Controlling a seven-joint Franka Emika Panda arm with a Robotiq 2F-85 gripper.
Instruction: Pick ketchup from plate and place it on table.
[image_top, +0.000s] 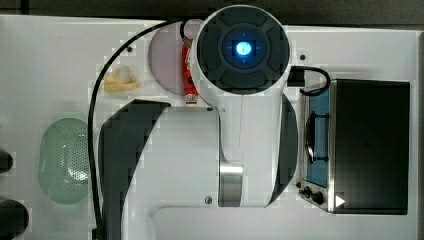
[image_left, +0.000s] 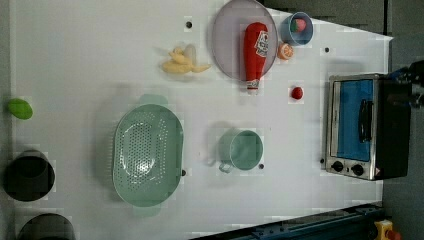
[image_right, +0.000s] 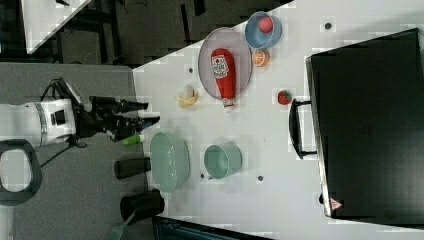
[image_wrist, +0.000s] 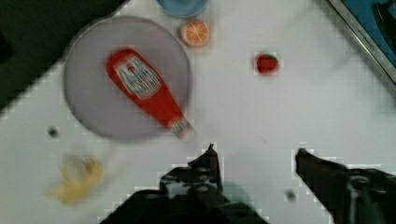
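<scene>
The ketchup (image_left: 255, 50) is a red squeeze bottle with a white label. It lies flat on the greyish-lilac plate (image_left: 227, 35), and its white cap pokes past the rim over the white table (image_left: 100, 60). The right view has the bottle (image_right: 224, 75) on the plate (image_right: 206, 55) as well. My gripper (image_wrist: 255, 150) is open, with nothing between its black fingers, and it hovers above bare tabletop well short of the ketchup (image_wrist: 144, 91). In the right view the gripper (image_right: 150, 113) hangs far to the left of the bottle. In the top view my arm hides most of the ketchup (image_top: 188, 75).
A blue bowl (image_left: 296, 27), an orange slice (image_left: 285, 50) and a small red fruit (image_left: 297, 93) lie beside the plate. A peeled banana (image_left: 182, 62), a green perforated basket (image_left: 147, 155) and a green cup (image_left: 242, 150) stand nearby. A toaster oven (image_left: 360, 125) fills the left view's right.
</scene>
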